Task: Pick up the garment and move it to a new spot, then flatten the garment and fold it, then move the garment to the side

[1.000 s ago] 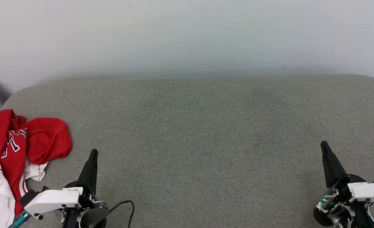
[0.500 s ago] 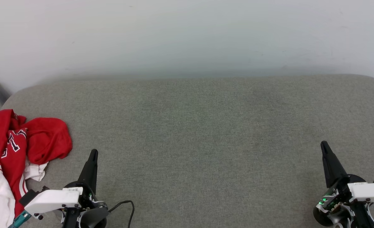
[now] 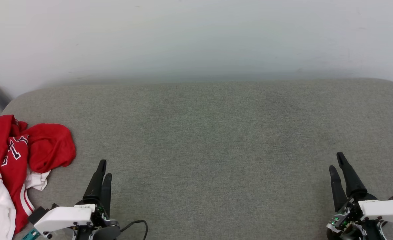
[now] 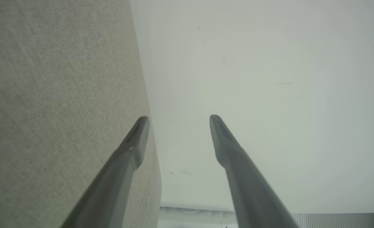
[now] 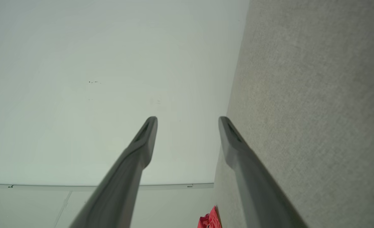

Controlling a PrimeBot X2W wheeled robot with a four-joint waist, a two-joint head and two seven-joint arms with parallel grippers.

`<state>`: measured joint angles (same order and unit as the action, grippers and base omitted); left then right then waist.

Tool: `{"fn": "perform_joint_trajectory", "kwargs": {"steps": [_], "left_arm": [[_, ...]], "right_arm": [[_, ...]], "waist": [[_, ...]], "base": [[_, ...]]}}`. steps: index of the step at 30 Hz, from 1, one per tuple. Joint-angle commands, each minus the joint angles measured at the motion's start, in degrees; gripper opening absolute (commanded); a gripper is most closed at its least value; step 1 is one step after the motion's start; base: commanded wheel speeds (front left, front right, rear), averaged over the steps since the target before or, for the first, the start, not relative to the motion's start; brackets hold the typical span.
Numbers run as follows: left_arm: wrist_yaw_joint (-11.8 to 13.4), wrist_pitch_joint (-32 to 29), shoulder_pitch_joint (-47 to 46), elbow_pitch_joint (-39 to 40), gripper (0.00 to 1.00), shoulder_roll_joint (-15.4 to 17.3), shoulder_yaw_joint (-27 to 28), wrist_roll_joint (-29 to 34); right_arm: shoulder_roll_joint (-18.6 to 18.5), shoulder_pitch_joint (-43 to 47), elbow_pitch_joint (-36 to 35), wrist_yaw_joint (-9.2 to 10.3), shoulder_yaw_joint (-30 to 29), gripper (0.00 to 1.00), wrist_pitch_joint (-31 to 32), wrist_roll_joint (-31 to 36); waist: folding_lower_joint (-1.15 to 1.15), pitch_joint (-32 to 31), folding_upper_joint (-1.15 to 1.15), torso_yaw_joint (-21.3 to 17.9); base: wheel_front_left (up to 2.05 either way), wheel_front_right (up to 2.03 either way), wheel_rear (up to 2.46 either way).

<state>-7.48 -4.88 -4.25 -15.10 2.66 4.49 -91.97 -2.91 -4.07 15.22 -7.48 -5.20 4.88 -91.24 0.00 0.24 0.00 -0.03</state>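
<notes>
Your left tool [image 3: 105, 168] sits low over a grey fabric-covered tabletop [image 3: 216, 140]. Its two long dark fingers point away from you with a clear gap between them, and nothing is in that gap. In the left wrist view the tips stand well apart, with the grey tabletop behind one finger and a pale wall [image 4: 269, 79] behind the other. Your right tool [image 3: 335, 161] is far off to the right of the left one, also pointing away from you. Its fingers are likewise spread and hold nothing, and the right wrist view shows open space between the tips.

The garment [image 3: 16, 156] lies to the left of your left tool, near it but not touching. It is roughly level with the fingertips and runs back past the wrist. It is a crumpled red shirt with white parts, red-and-white striped trim and black, white-outlined lettering, bunched at the tabletop's left edge. It is well apart from the right tool, across the whole tabletop, and appears as a small red scrap low between the fingers in the right wrist view. A thin black cable [image 3: 136, 225] loops just right of the left tool's base.
</notes>
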Motion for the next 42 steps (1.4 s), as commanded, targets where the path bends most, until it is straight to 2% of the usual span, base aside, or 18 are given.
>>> {"fn": "perform_joint_trajectory", "kwargs": {"steps": [1,7,12,33,34,42], "left_arm": [[0.0,0.7,-1.5,1.5,1.0,0.1,-0.8,0.5],[0.0,2.2,-1.7,2.4,1.0,0.5,-2.6,2.0],[0.0,3.5,-2.2,3.4,1.0,1.2,-3.9,6.0],[0.2,8.3,-0.9,7.0,1.0,0.9,-4.5,38.8],[0.6,8.8,-0.9,7.0,1.0,1.1,-4.9,42.8],[2.0,10.3,-0.9,6.3,1.0,2.5,-6.9,51.8]], "right_arm": [[-0.1,-1.1,-1.5,-0.01,0.6,1.0,-0.8,0.9],[-0.5,-1.1,-2.0,-0.01,1.9,1.0,-2.2,3.2],[-0.9,-1.1,-2.7,-0.01,2.2,1.0,-3.5,8.3],[-0.3,-0.2,-7.2,-0.01,3.3,1.0,-7.6,41.8],[-0.2,-0.1,-7.5,-0.01,3.6,1.0,-7.7,45.4],[-0.1,0.0,-8.3,-0.01,4.5,1.0,-8.1,54.5]], "waist": [[0.0,0.0,0.0,0.0],[0.0,0.1,0.0,0.0],[0.0,0.2,0.0,0.1],[0.0,0.3,0.0,0.3],[0.0,0.3,0.0,0.4],[0.0,0.2,0.0,0.6]], "base": [[0.0,0.0,0.0],[0.0,0.0,0.0],[0.0,0.0,0.0],[0.0,0.0,0.0],[0.0,0.0,0.0],[0.0,0.0,0.0]]}}
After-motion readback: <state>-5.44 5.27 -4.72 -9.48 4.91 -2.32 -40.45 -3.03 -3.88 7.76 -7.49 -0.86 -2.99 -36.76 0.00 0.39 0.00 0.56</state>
